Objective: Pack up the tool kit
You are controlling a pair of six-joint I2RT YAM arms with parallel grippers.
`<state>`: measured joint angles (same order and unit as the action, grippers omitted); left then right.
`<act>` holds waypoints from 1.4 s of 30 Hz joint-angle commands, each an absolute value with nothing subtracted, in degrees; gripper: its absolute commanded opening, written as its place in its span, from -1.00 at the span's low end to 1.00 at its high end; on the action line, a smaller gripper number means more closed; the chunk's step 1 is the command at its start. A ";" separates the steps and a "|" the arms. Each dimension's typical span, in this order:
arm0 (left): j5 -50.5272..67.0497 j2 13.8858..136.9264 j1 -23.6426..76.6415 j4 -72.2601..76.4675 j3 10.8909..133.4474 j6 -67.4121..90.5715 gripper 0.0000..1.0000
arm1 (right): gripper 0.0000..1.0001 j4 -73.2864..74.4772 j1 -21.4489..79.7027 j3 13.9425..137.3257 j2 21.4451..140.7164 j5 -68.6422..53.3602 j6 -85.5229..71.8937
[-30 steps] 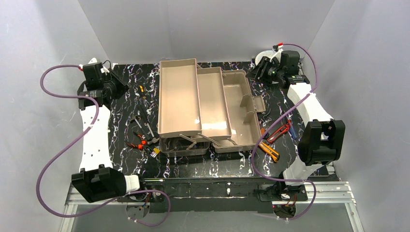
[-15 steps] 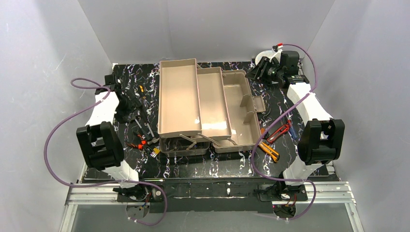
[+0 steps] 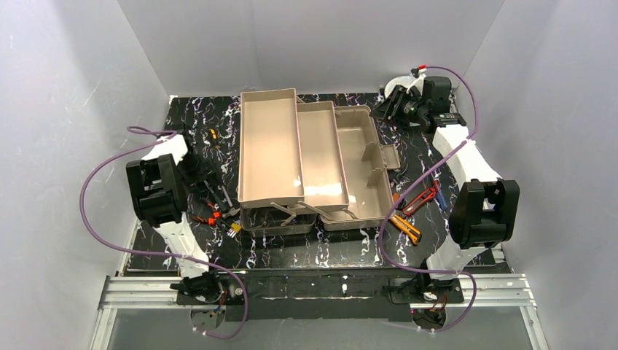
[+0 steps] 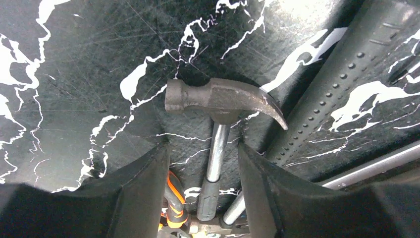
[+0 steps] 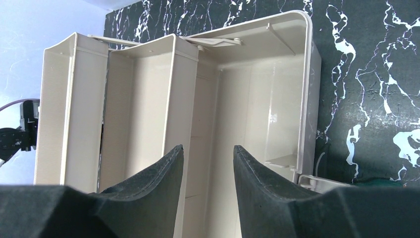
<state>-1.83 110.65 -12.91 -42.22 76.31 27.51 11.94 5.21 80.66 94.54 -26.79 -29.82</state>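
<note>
straddling the hammer [image 4: 223,101], your left end effector [image 4: 203,148] stands spread, apparently gripping nothing; right end effector [image 5: 208,148] parted, empty.

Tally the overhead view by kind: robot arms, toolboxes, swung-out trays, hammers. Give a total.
Robot arms: 2 (left arm, right arm)
Toolbox: 1
Swung-out trays: 2 (outer tray, inner tray)
Hammers: 2
Total: 7
</note>
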 commanded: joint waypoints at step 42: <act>29.53 91.42 6.74 -44.84 113.87 35.99 -1.00 | -0.01 8.61 3.70 80.29 93.48 -29.61 -30.94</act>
<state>27.44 87.66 0.67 -36.60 106.52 38.09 10.15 4.08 79.72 94.52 -28.71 -31.31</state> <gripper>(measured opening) 0.067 0.494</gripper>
